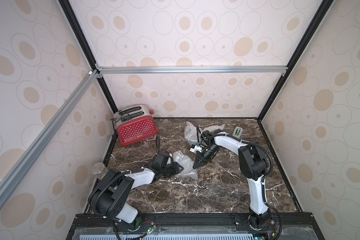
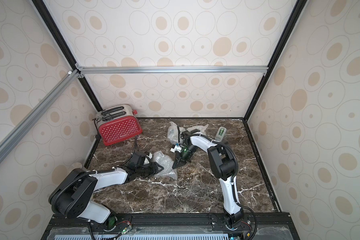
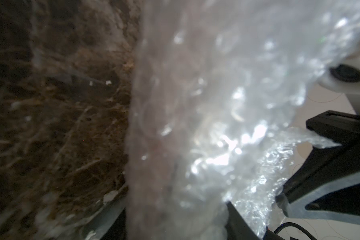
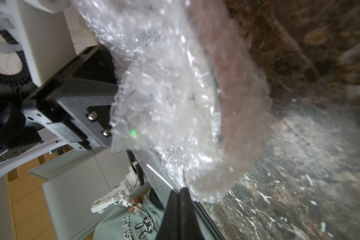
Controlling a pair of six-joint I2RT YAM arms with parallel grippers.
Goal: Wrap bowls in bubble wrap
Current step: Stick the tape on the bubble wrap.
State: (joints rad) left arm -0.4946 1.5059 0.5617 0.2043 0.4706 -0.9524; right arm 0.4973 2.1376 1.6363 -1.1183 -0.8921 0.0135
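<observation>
Two pincers: my left gripper grips the bubble wrap bundled round a bowl near the middle of the bench; my right gripper, closed and empty beside it, should press loose flaps down gently.

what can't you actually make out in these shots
- Near bundle: its contents, hidden by its own crumpled wrap in both top views, blurred in both wrist views.
- Far bundle: partly behind the right arm in both top views.
- Left gripper: fingertips buried in the near bundle.
</observation>
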